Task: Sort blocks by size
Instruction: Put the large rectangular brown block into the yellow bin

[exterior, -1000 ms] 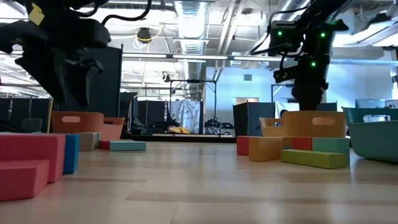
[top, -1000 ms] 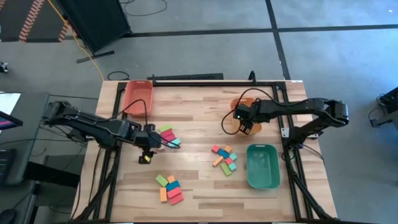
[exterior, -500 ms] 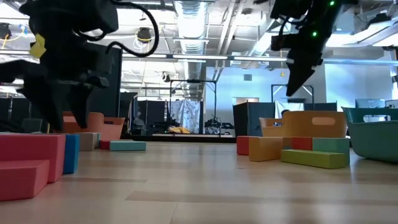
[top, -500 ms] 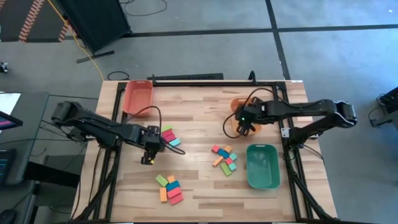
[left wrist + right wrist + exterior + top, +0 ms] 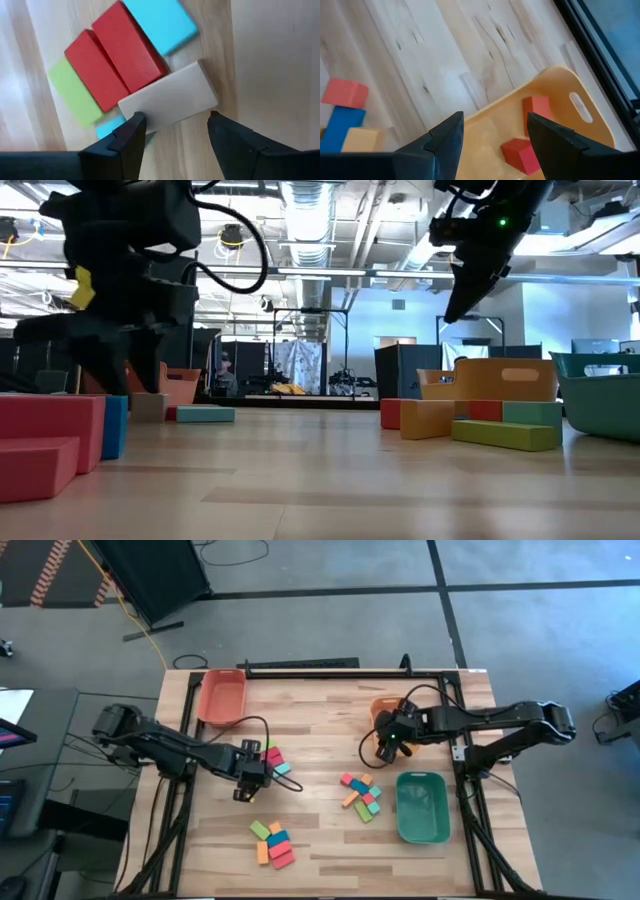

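Left end effector [image 5: 172,131] lowered over the last second onto the block cluster left of desk centre, now narrowing astride a pale block [image 5: 167,95] (not yet clamped), pick-up judged imminent; right end effector [image 5: 492,131] released, empty, above orange tray [image 5: 555,120].

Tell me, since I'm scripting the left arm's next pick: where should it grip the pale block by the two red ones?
Probably across its two long sides, from straight above. The pale block lies flat, one long side against a red block, so a finger must slip in there. The left gripper already hangs over its end, jaws open.
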You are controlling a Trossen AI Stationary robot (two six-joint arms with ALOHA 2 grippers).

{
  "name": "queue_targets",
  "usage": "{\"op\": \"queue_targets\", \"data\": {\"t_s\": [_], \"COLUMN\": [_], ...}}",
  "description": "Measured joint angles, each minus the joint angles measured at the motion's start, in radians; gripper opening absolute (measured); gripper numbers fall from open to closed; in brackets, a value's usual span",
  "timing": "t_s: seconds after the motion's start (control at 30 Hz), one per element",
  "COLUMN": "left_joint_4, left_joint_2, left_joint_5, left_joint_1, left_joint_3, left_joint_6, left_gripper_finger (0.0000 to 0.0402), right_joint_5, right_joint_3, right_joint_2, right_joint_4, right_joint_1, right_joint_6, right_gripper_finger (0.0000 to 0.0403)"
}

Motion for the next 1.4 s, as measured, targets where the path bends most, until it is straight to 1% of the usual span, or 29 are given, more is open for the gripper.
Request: {"op": "queue_targets", "data": {"t_s": [0.13,0.23,0.47,0.63,0.8,0.93,1.1,1.27,1.4], "left_joint_4": [0.039,0.075,0.184,0.214,0.222,0.238,0.295,0.330,0.320], "left_joint_2": [0.002,0.003,0.005,0.005,0.005,0.005,0.005,0.005,0.004], "left_joint_5": [-0.023,-0.012,-0.006,-0.012,-0.019,-0.020,-0.022,-0.031,-0.030], "left_joint_1": [0.000,0.000,0.000,0.011,0.024,0.036,0.039,0.039,0.039], "left_joint_3": [0.011,0.021,0.021,0.021,0.021,0.021,0.022,0.022,0.022], "left_joint_6": [-0.012,-0.017,0.026,0.027,0.024,0.012,0.010,0.010,0.015], "left_gripper_finger": [0.0186,0.0182,0.0180,0.0180,0.0180,0.0180,0.0180,0.0180,0.0180], "right_joint_5": [0.000,0.000,-0.004,-0.066,-0.131,-0.133,-0.132,-0.132,-0.132], "right_joint_3": [0.000,0.000,0.000,-0.001,-0.040,-0.051,-0.051,-0.051,-0.051], "right_joint_2": [0.000,0.000,0.000,0.000,0.001,0.001,0.001,0.001,0.018], "right_joint_4": [0.021,0.038,0.101,0.150,0.262,0.309,0.351,0.353,0.359], "right_joint_1": [0.018,0.032,0.068,0.096,0.127,0.143,0.150,0.150,0.156], "right_joint_6": [-0.003,-0.007,-0.021,-0.027,-0.047,-0.048,-0.055,-0.055,-0.055], "right_gripper_finger": [0.0250,0.0250,0.0250,0.0250,0.0250,0.0250,0.0250,0.0250,0.0250]}}
